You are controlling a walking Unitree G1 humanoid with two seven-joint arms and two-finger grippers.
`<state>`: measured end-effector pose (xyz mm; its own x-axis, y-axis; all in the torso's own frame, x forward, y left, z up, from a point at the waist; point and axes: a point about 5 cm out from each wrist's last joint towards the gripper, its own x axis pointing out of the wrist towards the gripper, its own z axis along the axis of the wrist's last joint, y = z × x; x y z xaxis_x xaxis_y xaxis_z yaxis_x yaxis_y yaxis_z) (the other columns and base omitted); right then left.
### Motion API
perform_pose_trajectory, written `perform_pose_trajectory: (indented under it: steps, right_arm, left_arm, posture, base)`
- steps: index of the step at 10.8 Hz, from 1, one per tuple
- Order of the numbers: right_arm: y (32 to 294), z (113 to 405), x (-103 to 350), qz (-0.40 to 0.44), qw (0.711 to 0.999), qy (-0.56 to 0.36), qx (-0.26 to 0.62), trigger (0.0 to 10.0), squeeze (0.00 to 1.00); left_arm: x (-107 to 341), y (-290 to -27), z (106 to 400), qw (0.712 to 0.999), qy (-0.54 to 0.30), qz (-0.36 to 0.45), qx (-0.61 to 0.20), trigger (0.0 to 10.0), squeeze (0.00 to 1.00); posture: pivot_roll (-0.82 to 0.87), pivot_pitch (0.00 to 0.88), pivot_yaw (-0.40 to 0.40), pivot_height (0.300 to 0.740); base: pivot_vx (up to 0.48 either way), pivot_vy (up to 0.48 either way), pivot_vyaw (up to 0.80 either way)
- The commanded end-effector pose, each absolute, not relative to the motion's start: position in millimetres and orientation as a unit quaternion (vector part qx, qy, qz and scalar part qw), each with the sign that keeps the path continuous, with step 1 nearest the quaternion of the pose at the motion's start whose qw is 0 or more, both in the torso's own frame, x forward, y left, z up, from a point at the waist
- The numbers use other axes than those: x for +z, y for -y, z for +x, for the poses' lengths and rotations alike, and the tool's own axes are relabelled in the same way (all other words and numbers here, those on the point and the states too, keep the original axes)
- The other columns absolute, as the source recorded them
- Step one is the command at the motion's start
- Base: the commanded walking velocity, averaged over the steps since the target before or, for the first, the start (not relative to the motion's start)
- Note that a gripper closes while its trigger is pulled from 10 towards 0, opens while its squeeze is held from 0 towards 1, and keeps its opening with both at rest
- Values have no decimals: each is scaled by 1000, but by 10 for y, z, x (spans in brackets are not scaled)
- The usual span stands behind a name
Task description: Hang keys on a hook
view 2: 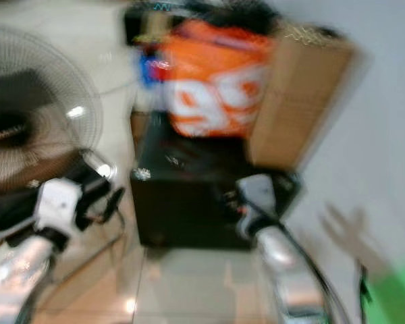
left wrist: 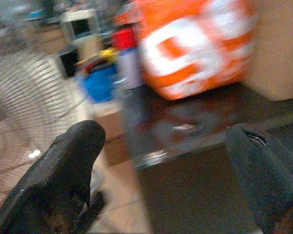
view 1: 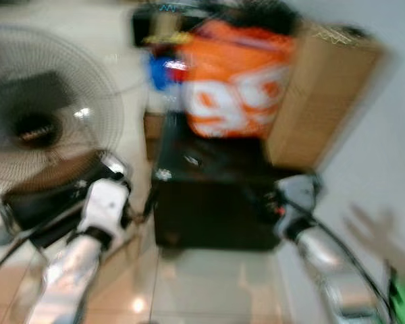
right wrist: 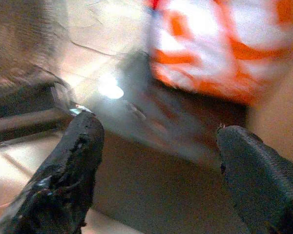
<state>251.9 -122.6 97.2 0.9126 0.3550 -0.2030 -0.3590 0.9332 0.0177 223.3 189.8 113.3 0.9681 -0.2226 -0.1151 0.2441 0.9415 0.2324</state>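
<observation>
Head views are motion-blurred; detail is limited. A pale tiled floor (view 1: 209,283) is seen underfoot, with a grey wall (view 1: 391,135) along the right.

A big standing fan (view 1: 44,115) with a wire grille is seen at the left, close to the left arm. A black cabinet (view 1: 216,202) is seen centre frame, low on the floor, with a dark glossy top. An orange bag with white lettering (view 1: 239,81) is set on the cabinet top at the back. A brown cardboard box (view 1: 320,94) is stood upright just beside the bag, against the wall. Something blue (view 1: 158,71), with red and yellow bits by it, is seen behind the bag's left side; it cannot be identified through the blur.

The left end effector (left wrist: 161,161) is held out toward the cabinet's left front corner, between fan and cabinet. Its fingers (left wrist: 63,170) are spread wide apart, with nothing between them. The right end effector (right wrist: 156,161) is held out at the cabinet's right front, near the wall. Its fingers (right wrist: 73,161) are likewise spread apart and nothing is gripped.

Keys and hook cannot be made out in any view; their location cannot be told.
</observation>
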Motion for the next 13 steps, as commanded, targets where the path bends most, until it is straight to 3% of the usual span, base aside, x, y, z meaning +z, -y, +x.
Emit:
perform_pose_trajectory:
  steps: [1, 5, 6, 10, 13]
  right_arm:
    - [1404, 2502, 933, -23, 982, -113, 148, 10000, 1000]
    - [1465, 2504, 935, -26, 987, -111, 110, 10000, 992]
    - [1477, 2486, 938, -23, 989, -110, 98, 10000, 0]
    - [1571, 2396, 934, -24, 990, -116, 72, 10000, 0]
    - [1625, 2404, 947, -33, 990, -120, 70, 10000, 0]
  left_arm:
    - [1176, -1800, 2265, 982, -30, 121, -139, 10000, 0]
    - [1162, -1758, 2309, 978, -31, 131, -161, 10000, 0]
    - [1173, -1737, 2354, 976, -28, 131, -172, 10000, 0]
    - [1176, -1660, 2448, 969, -29, 131, -207, 10000, 0]
    - [1165, -1651, 2457, 969, -30, 129, -209, 10000, 0]
  posture:
    - [-19, 0, -75, 740]
    - [-36, 0, -37, 740]
    - [-45, 0, -21, 740]
    - [-89, 0, 38, 740]
    - [-86, 0, 20, 740]
  base:
    - [401, 0, 0]
    - [399, 0, 0]
    - [398, 0, 0]
    - [393, 0, 0]
    - [380, 0, 0]
